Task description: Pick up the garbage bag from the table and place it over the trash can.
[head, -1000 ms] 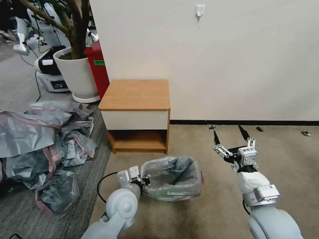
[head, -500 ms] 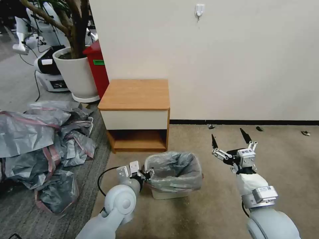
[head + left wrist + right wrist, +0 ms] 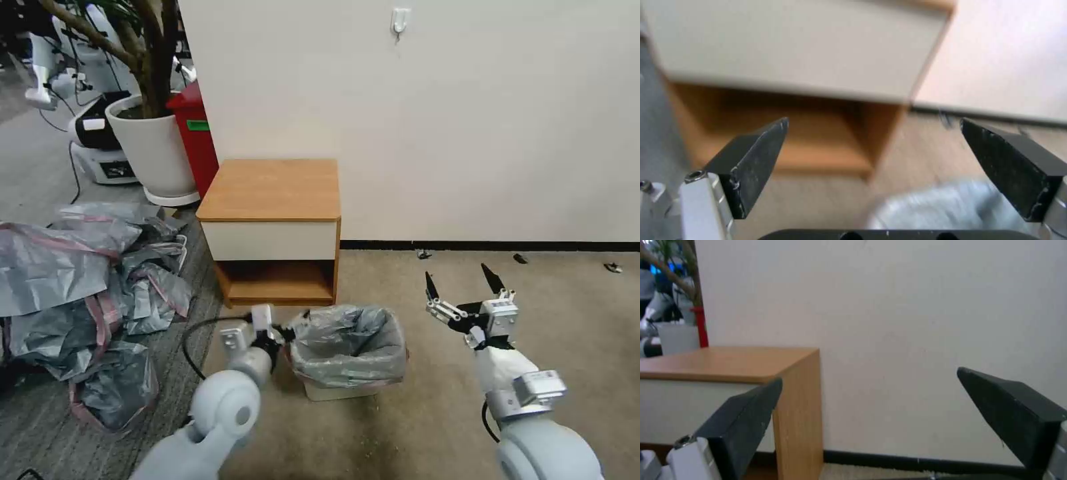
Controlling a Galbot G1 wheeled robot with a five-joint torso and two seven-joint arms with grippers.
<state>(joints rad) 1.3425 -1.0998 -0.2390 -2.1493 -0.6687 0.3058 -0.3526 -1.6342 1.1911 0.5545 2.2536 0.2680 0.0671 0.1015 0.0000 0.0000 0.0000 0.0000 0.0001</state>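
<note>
The garbage bag (image 3: 348, 343), grey and crinkly with a pinkish rim, lines the cream trash can (image 3: 337, 392) and is folded over its edge, on the floor in front of the table (image 3: 273, 190). My left gripper (image 3: 291, 331) sits just off the bag's left rim. In the left wrist view it (image 3: 873, 121) is open with nothing between its fingers, and the bag (image 3: 942, 206) shows as a grey blur below them. My right gripper (image 3: 463, 288) hovers open to the right of the can, clear of it, and faces the wall and the table's side (image 3: 798, 400).
A heap of grey bags (image 3: 80, 287) covers the floor at the left. Behind it stand a white plant pot (image 3: 153, 150) and a red bin (image 3: 197, 137). The wall (image 3: 467, 120) closes the back. Bare carpet (image 3: 587, 320) lies to the right.
The bagged can, raised and tilted a second ago, now stands level on the floor. My left gripper has risen away from the bag's rim. The right gripper has barely moved.
</note>
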